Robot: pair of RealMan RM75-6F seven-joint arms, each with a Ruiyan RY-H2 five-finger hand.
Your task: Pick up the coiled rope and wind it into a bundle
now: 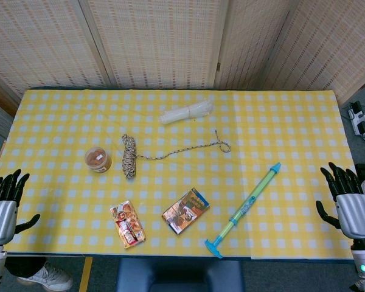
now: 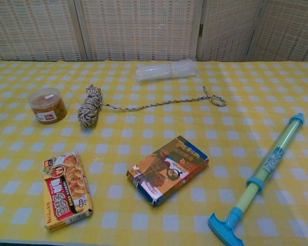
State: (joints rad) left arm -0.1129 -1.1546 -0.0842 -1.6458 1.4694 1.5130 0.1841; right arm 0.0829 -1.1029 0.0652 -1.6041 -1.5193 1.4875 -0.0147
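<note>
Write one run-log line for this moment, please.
phase: before reach | rope: partly coiled on table, tail stretched right, untouched | left hand: open, off table edge | right hand: open, off table edge

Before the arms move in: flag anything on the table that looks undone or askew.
The rope is only partly bundled: a loose tail trails right across the cloth and ends in a small loop. Nothing looks spilled or damaged.
</note>
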